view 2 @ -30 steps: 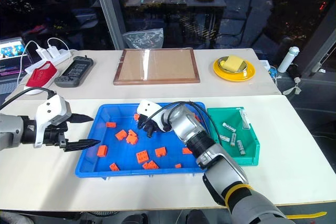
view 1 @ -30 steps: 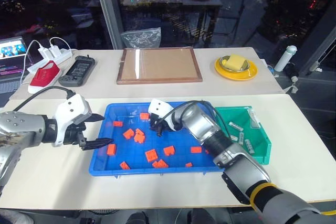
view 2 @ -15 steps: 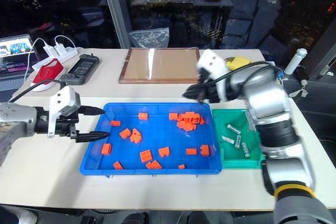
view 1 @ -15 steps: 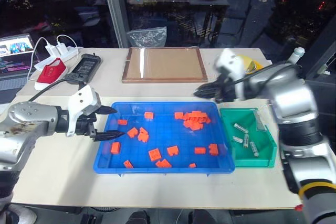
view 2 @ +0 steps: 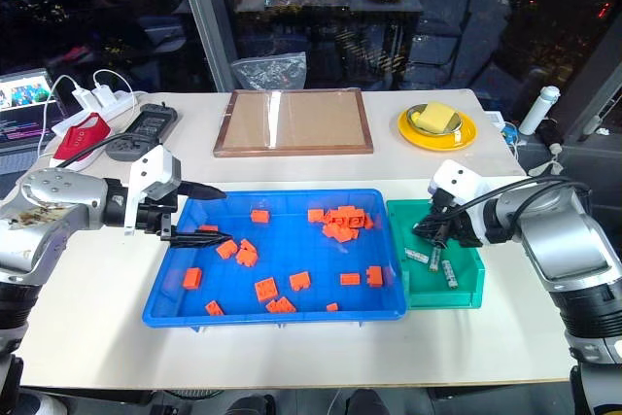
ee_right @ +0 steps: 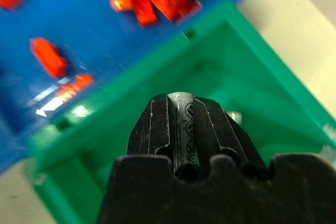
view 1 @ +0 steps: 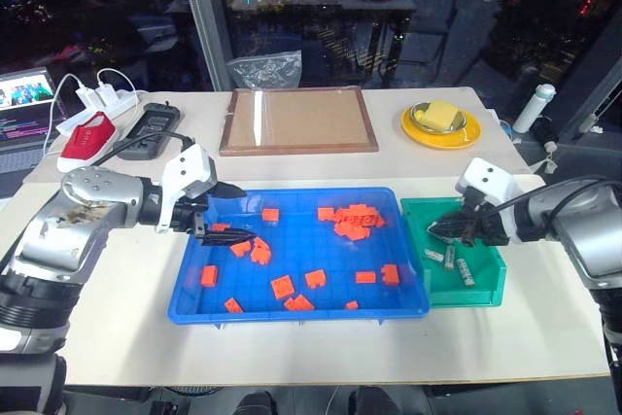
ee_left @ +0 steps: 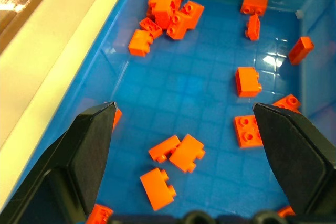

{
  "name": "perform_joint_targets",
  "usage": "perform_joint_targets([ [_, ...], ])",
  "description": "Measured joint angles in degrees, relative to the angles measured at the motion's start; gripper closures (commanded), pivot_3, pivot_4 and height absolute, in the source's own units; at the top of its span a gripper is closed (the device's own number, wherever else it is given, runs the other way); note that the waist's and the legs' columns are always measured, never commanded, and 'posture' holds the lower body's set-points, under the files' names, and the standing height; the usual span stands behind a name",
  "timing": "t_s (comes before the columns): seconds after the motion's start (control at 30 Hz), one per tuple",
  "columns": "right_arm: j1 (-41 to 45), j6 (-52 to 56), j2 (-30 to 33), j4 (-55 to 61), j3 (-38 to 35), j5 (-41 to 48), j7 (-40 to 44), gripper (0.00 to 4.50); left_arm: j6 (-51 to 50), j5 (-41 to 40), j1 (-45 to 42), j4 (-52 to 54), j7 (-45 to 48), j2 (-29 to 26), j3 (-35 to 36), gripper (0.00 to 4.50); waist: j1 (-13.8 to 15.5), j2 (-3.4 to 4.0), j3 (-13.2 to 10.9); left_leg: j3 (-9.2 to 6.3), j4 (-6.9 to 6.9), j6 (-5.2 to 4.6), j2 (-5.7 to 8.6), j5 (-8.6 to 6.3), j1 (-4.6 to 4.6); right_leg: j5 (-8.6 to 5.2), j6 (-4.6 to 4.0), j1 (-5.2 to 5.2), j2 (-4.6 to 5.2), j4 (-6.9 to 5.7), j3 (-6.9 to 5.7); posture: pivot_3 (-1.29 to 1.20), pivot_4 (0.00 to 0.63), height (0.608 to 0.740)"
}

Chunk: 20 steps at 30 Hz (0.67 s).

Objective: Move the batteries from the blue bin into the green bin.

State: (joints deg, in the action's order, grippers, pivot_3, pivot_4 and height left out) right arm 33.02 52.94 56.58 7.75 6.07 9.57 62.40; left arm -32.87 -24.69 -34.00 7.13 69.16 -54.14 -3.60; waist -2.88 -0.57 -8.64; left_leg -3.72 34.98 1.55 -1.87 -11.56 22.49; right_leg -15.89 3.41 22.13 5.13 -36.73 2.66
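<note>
Pinched between the right claw (ee_right: 181, 129) fingers over the green bin (ee_right: 247, 77) in the wrist view: a silver battery (ee_right: 182, 124) with dark markings. Spread wide over the blue bin (view 1: 292, 313): left claw (view 1: 225, 219).

The right tool's (ee_right: 181, 129) fingers (ee_right: 155, 129) hide most of the battery (ee_right: 182, 116) between them.

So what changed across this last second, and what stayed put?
The right gripper, shut on a battery, swung from the blue bin across to above the green bin. The left gripper, open, edged inward over the blue bin's left end. The orange blocks and the batteries in the green bin stayed.
</note>
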Motion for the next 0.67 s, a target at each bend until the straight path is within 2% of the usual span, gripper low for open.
perform_joint_targets([
  [0.1, -0.2, -0.7, 1.7, -0.5, 0.0, 0.0, -0.6, 1.89, 0.5, 0.9, 0.0, -0.5, -1.6, 1.0, 0.2, 0.00, 0.3, 0.00, 0.0, 0.01, 0.01, 0.00, 0.00, 0.00, 0.01, 0.00, 0.00, 0.00, 0.01, 0.02, 0.00, 0.00, 0.150, 0.740],
  [0.27, 1.0, -2.9, 2.3, -2.1, -0.2, 0.1, -1.6, 0.17, 3.3, 5.1, -0.8, -1.3, -10.3, 5.5, 1.1, 0.00, 0.4, -0.01, 0.0, 0.03, 0.08, 0.00, 0.01, 0.00, 0.04, 0.00, 0.00, -0.03, 0.02, 0.05, 0.01, 0.00, 0.150, 0.740],
  [0.4, 2.2, -5.5, 2.5, -3.7, -2.4, 0.6, -2.7, 0.05, 3.9, 5.9, -0.8, -0.9, -13.4, 6.4, 3.0, 0.00, 0.4, 0.00, 0.0, 0.04, 0.06, -0.02, 0.01, -0.01, 0.02, 0.01, -0.01, -0.02, 0.03, 0.04, 0.02, 0.00, 0.150, 0.740],
  [0.67, 4.0, -5.7, 2.4, -1.5, -5.1, 3.8, -1.7, 0.05, -2.9, -0.2, 1.0, 1.7, -10.9, 4.5, 6.6, 0.00, 0.5, -0.01, 0.0, 0.06, 0.06, -0.02, 0.01, -0.01, 0.01, 0.00, -0.01, -0.04, 0.04, 0.04, 0.02, 0.00, 0.150, 0.740],
])
